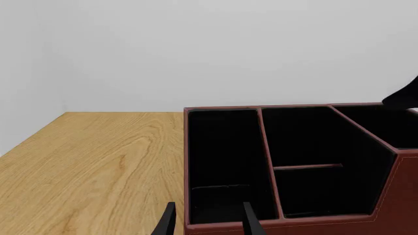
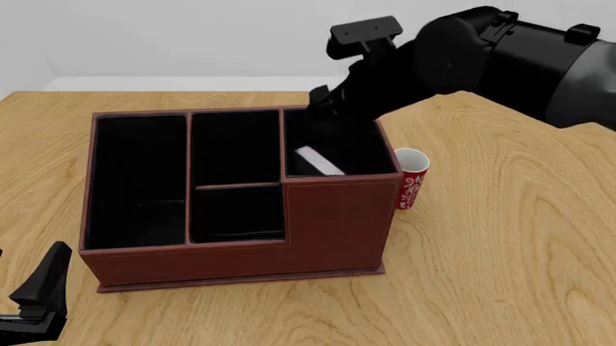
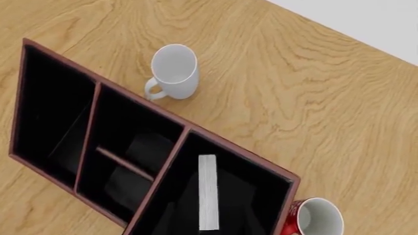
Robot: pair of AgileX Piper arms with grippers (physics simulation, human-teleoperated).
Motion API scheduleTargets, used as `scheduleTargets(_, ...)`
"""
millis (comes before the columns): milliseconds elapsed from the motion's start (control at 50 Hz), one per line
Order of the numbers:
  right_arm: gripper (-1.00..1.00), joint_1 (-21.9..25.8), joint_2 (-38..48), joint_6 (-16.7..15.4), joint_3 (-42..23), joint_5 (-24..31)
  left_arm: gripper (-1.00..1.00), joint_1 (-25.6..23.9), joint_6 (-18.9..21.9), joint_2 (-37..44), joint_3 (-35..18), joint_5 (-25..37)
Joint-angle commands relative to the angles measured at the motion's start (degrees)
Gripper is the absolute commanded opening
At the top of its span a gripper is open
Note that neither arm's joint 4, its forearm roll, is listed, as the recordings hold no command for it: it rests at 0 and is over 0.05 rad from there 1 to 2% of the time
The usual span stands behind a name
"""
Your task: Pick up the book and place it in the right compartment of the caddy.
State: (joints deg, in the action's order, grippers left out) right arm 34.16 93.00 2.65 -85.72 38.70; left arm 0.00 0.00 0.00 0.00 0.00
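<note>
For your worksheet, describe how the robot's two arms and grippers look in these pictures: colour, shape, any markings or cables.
The right arm is matt black throughout: thick, rounded, cylinder-like segments with a small boxy block mounted near its wrist. No markings or cables show. Of the left gripper only two thin, flat black fingers appear in its wrist view, and an angular black part shows at the front view's lower left corner.

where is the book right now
In the front view the book stands inside the caddy's right compartment, its white edge up, just left of the red cup.
</note>
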Motion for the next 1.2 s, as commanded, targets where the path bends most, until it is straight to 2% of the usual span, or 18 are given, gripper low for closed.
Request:
scheduleTargets(20,1.0,-0.6,0.4,-1.1,-1.8,1.2,1.0,0.0,0.0,0.0,0.0,0.0)
scheduleTargets(140,1.0,-1.2,-2.4,-1.0,-0.7,0.3,1.0,0.0,0.0,0.0,0.0,0.0)
scheduleTargets(280,1.0,-2.8,-10.5,0.6,8.9,-5.7,1.0,0.0,0.0,0.0,0.0,0.0)
scheduleTargets(300,1.0,-4.1,-11.2,-2.4,10.4,-6.7,1.0,0.0,0.0,0.0,0.0,0.0)
scheduleTargets(340,1.0,-3.5,-12.8,-1.4,12.7,-7.6,1.0,0.0,0.0,0.0,0.0,0.0)
scheduleTargets(380,1.0,-5.6,-14.9,-5.7,16.1,-10.0,1.0,0.0,0.0,0.0,0.0,0.0)
scheduleTargets(440,1.0,-4.6,-18.0,-4.0,19.5,-12.1,1.0,0.0,0.0,0.0,0.0,0.0)
scheduleTargets(480,1.0,-5.7,-20.4,-8.6,22.9,-14.0,1.0,0.0,0.0,0.0,0.0,0.0)
scheduleTargets(540,1.0,-3.7,-24.4,-7.9,26.5,-16.4,1.0,0.0,0.0,0.0,0.0,0.0)
scheduleTargets(560,1.0,-0.9,-27.6,-9.4,28.8,-17.5,1.0,0.0,0.0,0.0,0.0,0.0)
scheduleTargets(580,1.0,-0.9,-28.6,-15.2,30.7,-18.3,1.0,0.0,0.0,0.0,0.0,0.0)
scheduleTargets(660,1.0,-3.2,-33.8,-12.6,36.1,-22.0,1.0,0.0,0.0,0.0,0.0,0.0)
scheduleTargets(720,1.0,-3.2,-37.9,-17.1,41.2,-24.8,1.0,0.0,0.0,0.0,0.0,0.0)
scheduleTargets(780,1.0,-2.6,-41.4,-14.3,42.7,-25.9,1.0,0.0,0.0,0.0,0.0,0.0)
scheduleTargets(800,1.0,-3.6,-43.4,-17.8,45.4,-27.6,1.0,0.0,0.0,0.0,0.0,0.0)
scheduleTargets(840,1.0,-2.5,-47.5,-16.1,47.9,-28.8,1.0,0.0,0.0,0.0,0.0,0.0)
scheduleTargets(960,1.0,-4.9,-54.3,-20.1,54.3,-32.8,1.0,0.0,0.0,0.0,0.0,0.0)
scheduleTargets(1200,1.0,-11.1,-72.2,-20.8,67.1,-34.6,1.0,0.0,0.0,0.0,0.0,0.0)
